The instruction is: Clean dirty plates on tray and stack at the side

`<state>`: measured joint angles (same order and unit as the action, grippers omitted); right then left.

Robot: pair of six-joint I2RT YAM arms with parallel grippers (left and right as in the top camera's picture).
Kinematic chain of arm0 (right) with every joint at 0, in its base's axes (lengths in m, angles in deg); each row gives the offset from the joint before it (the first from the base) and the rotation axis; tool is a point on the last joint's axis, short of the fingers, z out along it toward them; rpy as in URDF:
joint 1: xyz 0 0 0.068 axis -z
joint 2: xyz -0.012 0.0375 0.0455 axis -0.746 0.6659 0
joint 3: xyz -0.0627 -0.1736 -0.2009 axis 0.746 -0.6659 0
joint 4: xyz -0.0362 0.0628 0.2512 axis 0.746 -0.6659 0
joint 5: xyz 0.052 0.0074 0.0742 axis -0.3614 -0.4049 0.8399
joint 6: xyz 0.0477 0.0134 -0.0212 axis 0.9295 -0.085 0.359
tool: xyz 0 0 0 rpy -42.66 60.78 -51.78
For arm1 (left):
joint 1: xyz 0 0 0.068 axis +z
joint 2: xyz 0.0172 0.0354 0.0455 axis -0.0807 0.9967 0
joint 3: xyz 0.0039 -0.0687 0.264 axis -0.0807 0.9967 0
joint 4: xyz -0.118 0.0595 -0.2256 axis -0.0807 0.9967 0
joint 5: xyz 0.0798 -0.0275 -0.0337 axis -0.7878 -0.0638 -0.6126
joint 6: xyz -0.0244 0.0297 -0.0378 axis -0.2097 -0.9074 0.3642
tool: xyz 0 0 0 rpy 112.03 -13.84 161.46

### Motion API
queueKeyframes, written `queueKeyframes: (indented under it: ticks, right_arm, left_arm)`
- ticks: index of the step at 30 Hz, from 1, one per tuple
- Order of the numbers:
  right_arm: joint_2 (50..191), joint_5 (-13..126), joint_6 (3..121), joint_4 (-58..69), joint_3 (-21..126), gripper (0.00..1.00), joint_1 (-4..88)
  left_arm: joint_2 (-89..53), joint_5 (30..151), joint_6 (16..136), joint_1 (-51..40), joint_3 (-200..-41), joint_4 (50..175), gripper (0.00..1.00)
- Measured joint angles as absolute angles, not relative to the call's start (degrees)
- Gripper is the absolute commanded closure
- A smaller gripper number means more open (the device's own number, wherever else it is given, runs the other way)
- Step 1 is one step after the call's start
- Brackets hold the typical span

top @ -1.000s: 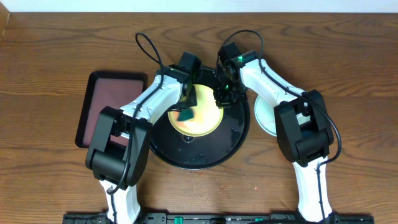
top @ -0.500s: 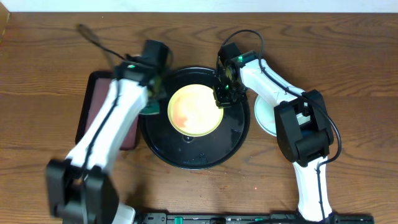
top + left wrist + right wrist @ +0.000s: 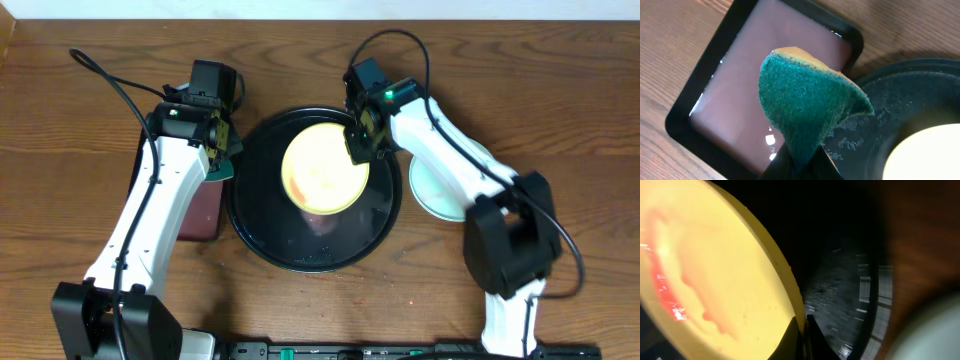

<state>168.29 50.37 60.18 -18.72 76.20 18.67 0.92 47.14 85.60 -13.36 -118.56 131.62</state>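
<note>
- Right gripper [image 3: 357, 142] first: its fingers are pinched tight on the far right rim of the yellow plate [image 3: 325, 168]. The right wrist view has the two dark fingertips [image 3: 801, 336] closed on that pale edge.
- The yellow plate sits over the middle of the black tray [image 3: 300, 252], towards its far side. From above I can't say for sure whether it is lifted clear of the tray floor.
- Up close the plate is not clean: a red smear [image 3: 662, 282] runs across its face, fading to pink towards the middle.
- Beyond the plate's rim, the right wrist view shows the tray's glossy black floor [image 3: 840, 280] flecked with droplets.
- Just right of the tray, on the table [image 3: 80, 100], lies a pale turquoise plate [image 3: 440, 188], partly under the right arm. Whether it is one plate or two stacked, I can't tell.
- Over to the left gripper [image 3: 224, 155]: it is clamped on a sponge [image 3: 805, 105], green scrubbing face towards the camera and a sliver of yellow backing along the top edge. The sponge is folded into a cone above the fingers.
- That gripper hangs just off the tray's left rim, where it meets the maroon tray [image 3: 755, 80].
- The maroon tray lies left of the black one, close beside it, its surface glistening wet.
</note>
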Motion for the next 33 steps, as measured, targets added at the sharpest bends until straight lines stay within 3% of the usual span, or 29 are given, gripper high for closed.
queueKeyframes:
  ticks: [6, 20, 26, 33]
  right_arm:
    - [160.55, 34.00, 59.94, -18.63, 76.20, 0.99, 10.91]
    - [158.04, -12.44, 61.14, -19.83, 76.20, 0.99, -8.61]
    - [158.04, -25.41, 61.14, -19.83, 76.20, 0.99, -11.87]
    - [158.02, -30.69, 62.22, -19.85, 76.20, 0.99, -12.52]
  left_arm:
    - [0.92, 47.14, 85.62, -11.18, -118.15, 131.51, 0.93]
    - [0.92, 47.19, 85.60, -5.19, -118.15, 131.49, 0.93]
    - [0.92, 48.37, 85.62, -3.48, -118.15, 131.46, 0.93]
    - [0.92, 49.94, 85.60, -2.80, -118.15, 131.68, 0.92]
